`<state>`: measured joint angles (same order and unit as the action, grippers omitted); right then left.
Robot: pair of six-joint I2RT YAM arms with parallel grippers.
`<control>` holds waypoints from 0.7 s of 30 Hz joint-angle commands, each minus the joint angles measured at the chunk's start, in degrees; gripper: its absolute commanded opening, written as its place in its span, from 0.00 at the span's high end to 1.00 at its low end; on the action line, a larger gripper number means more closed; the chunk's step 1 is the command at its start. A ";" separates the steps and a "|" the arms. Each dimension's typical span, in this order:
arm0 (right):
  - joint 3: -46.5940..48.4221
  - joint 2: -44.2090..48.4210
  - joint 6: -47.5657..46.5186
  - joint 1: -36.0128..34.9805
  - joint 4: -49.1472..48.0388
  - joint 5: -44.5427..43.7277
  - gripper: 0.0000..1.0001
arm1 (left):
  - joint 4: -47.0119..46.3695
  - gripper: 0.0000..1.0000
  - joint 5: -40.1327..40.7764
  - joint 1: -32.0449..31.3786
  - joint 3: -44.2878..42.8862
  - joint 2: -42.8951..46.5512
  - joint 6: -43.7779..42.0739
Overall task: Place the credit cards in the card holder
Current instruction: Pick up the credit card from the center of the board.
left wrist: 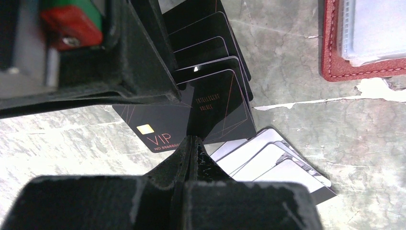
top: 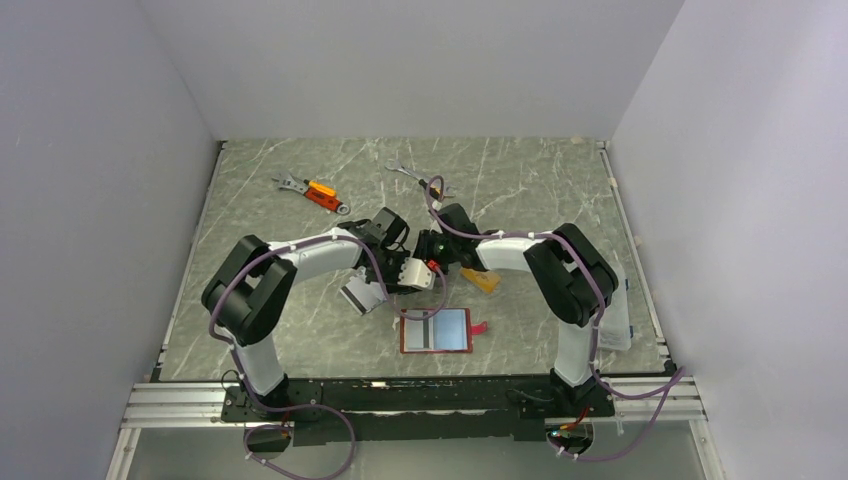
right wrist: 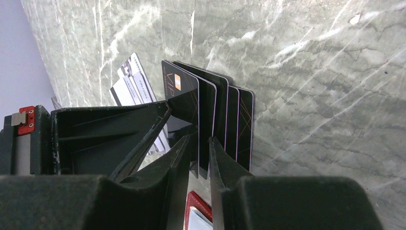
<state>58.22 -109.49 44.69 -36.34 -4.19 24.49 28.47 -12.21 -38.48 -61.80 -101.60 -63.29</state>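
My two arms meet over the middle of a grey-green, marble-veined surface point(top: 540, 190), both claws at one fan of glossy black cards point(left wrist: 220, 100). I count at least five of them, thin rounded rectangles with fine gold lines. The front one carries a gold chip and the letters VIP. The left claw point(left wrist: 191, 143) is shut with its tips at the fan's lower edge, close to the surface. The right claw point(right wrist: 199, 139) straddles the fan's opposite edge with a narrow gap between its jaws and one or two cards inside that gap. I cannot tell whether it is actually clamping them. Under the left claw at least three silver-grey cards point(left wrist: 268, 160) lie fanned flat on the surface, pale-faced, the lowest showing a dark stripe. A single orange-gold card point(top: 487, 281) rests on the surface just right of the claws, beside the right arm. The one card holder point(top: 437, 331) lies open and flat nearer the arm bases, close to the silver-grey cards but apart from them. It has a stitched, red, leather-like rim around pale blue-grey pockets, and its small red snap tab point(top: 480, 327) sticks out to the right. Two wrenches sit well apart at the far side, one with an orange handle point(top: 318, 192) and another of bare metal point(top: 407, 173) partly behind a cable.
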 commanded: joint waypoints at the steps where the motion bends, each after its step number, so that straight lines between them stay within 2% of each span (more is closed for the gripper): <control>1: -0.81 -0.19 1.61 -2.18 -2.86 0.58 0.78 | 4.00 1.00 -4.43 -2.32 -1.53 -3.11 1.26; 6: -1.86 0.39 2.50 -2.16 -3.82 -0.21 0.88 | 4.49 1.00 -5.89 -3.90 -3.99 -4.13 2.22; 10: -2.50 0.75 2.90 -1.95 -4.14 -0.28 1.00 | 5.40 1.00 -6.99 -4.17 -5.46 -4.05 2.72; 16: -5.78 1.91 5.43 -0.16 -8.48 1.57 1.00 | 7.23 1.00 -8.73 -3.60 -7.69 -3.01 3.30; 21: -8.23 3.58 6.46 1.03 -10.53 1.54 1.00 | 12.35 1.00 -13.81 2.41 -12.42 0.68 4.26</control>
<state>52.18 -108.71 49.78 -35.99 -11.92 25.87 36.91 -18.46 -40.29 -69.56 -103.88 -60.18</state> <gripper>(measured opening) 0.007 0.008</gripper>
